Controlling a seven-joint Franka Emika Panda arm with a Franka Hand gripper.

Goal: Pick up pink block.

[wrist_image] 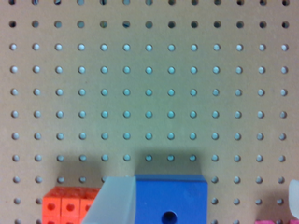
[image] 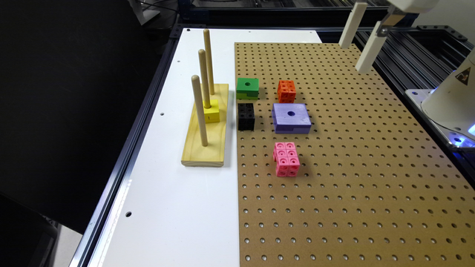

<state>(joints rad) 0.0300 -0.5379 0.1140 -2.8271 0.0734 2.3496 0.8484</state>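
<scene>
The pink block (image: pixel 286 159), made of snapped-together cubes with round holes, sits on the brown pegboard (image: pixel 352 167) near its middle. My gripper (image: pixel 353 58) hangs high above the pegboard's far edge, well away from the pink block and toward the exterior view's right. Its two white fingers (image: pixel 371 50) stand apart with nothing between them. In the wrist view the gripper (wrist_image: pixel 203 205) is open, one pale finger (wrist_image: pixel 112 200) overlapping the square one-hole block (wrist_image: pixel 170 198), which looks blue here. A thin pink sliver (wrist_image: pixel 271 222) shows at the frame edge.
A flat purple square block (image: pixel 291 118) lies just beyond the pink one, with an orange block (image: pixel 286 91), a green block (image: pixel 247 88) and a black block (image: pixel 246 116) nearby. A wooden peg stand (image: pixel 206 141) holds a yellow block (image: pixel 211 111). The robot base (image: pixel 449 100) stands at the exterior view's right.
</scene>
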